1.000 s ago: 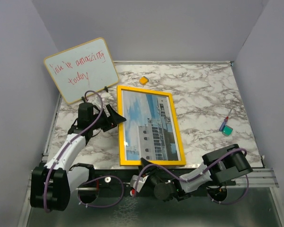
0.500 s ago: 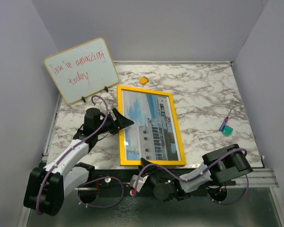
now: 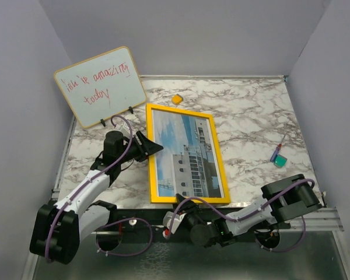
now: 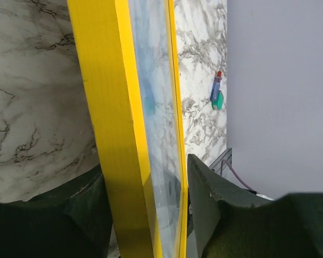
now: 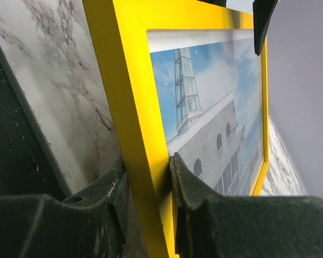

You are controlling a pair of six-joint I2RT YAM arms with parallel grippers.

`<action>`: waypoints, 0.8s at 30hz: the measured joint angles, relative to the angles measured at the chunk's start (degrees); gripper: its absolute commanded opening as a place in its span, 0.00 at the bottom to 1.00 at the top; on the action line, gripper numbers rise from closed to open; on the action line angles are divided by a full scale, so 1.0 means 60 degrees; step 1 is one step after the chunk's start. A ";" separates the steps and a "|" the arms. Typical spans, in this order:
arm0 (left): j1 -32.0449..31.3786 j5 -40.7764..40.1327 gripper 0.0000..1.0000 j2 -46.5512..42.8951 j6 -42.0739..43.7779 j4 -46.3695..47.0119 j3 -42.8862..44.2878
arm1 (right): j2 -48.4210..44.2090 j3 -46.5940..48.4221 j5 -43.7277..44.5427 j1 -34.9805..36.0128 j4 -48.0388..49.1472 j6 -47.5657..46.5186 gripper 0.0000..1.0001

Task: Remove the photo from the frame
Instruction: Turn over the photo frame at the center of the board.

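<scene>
Broadly, the frame (image 3: 153, 163) was held face up above the marble table (image 3: 251, 116), its near rail at the table's front edge, with the photo (image 3: 186, 154) inside it behind a glossy front. You could have judged it stiff and light, yet slick and breakable across that front, so the yellow rails were the places to hold. Your right gripper (image 5: 146, 172) was clamped on the near rail. Your left gripper (image 3: 153, 147) straddled the left rail, fingers close against both faces; whether they pinched it could not be told. The frame's back, and any fastenings there, lay hidden underneath.
</scene>
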 measured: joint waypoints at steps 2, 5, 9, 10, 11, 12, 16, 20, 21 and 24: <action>0.0000 -0.0040 0.43 -0.0058 -0.0007 -0.0029 0.0018 | -0.0036 0.0000 0.0004 0.0000 -0.0229 0.0135 0.10; 0.0004 -0.0138 0.35 -0.0058 0.0007 -0.0157 0.0047 | -0.0091 0.0011 0.0036 0.0000 -0.0361 0.0248 0.10; 0.0004 -0.0204 0.30 -0.0036 0.0055 -0.0324 0.0102 | -0.0211 0.0018 0.0080 0.0000 -0.0554 0.0368 0.10; 0.0000 -0.0204 0.28 -0.0029 0.0066 -0.0335 0.0113 | -0.0226 0.0022 0.0087 0.0000 -0.0568 0.0382 0.10; 0.0004 -0.0208 0.25 -0.0022 0.0080 -0.0364 0.0124 | -0.0240 0.0022 0.0095 0.0000 -0.0586 0.0393 0.10; 0.0004 -0.0211 0.21 -0.0018 0.0076 -0.0372 0.0124 | -0.0244 0.0022 0.0098 0.0000 -0.0601 0.0412 0.10; 0.0004 -0.0229 0.06 -0.0011 -0.0149 -0.0415 0.0164 | -0.0251 0.0066 0.0149 0.0000 -0.0688 0.0474 0.21; 0.0000 -0.0226 0.00 0.0004 -0.0062 -0.0543 0.0262 | -0.0379 0.0149 0.0182 -0.0004 -0.1031 0.0758 0.31; 0.0000 -0.0226 0.00 0.0004 -0.0047 -0.0572 0.0288 | -0.0433 0.0215 0.0186 -0.0004 -0.1271 0.0922 0.36; 0.0000 -0.0226 0.00 -0.0007 0.0073 -0.0769 0.0415 | -0.0623 0.0433 0.0248 -0.0015 -0.1927 0.1858 0.53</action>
